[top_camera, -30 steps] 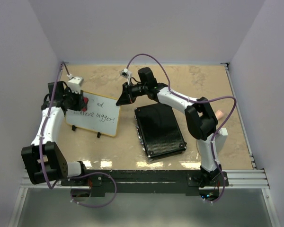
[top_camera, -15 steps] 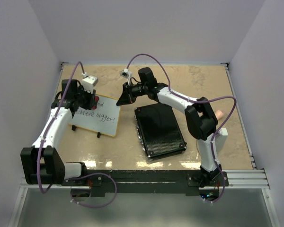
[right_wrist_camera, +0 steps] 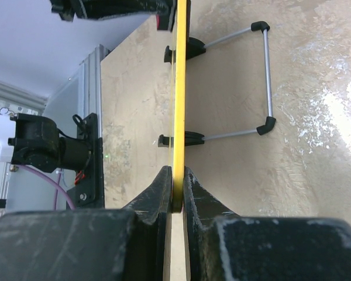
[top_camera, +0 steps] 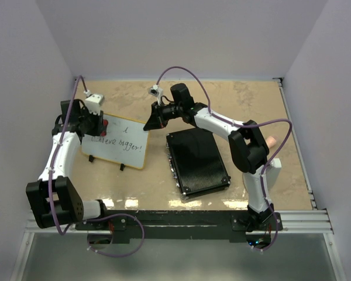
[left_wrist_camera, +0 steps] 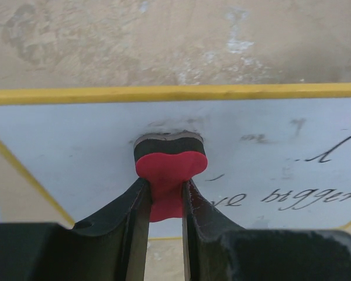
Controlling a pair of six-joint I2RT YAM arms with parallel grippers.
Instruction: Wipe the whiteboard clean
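Left tool: I had the left tool [left_wrist_camera: 165, 190] pinching the red stem of an eraser [left_wrist_camera: 171, 165], fingers closed against it on both sides.
Eraser: its dark felt face was pressed against the white surface, close to the far edge of the frame, toward the left end of the board.
Whiteboard: the whiteboard [top_camera: 124, 147] stood on the left half of the tabletop [top_camera: 245, 102], propped at a tilt, writing side facing the near edge, between my two tools.
Writing: I could read "bigger!" on the lower line, with a few letters before it; the upper line showed one lone stroke and faint smudges.
Stand: from the right wrist I saw a wire stand [right_wrist_camera: 268, 76] with black tips resting on the tabletop behind the board.
Right tool: the right tool [right_wrist_camera: 175, 175] was clamped on the thin yellow frame at the board's far right corner, one finger on each face.
Case: a black ribbed case [top_camera: 198, 159] lay flat just right of the board, not touching it.
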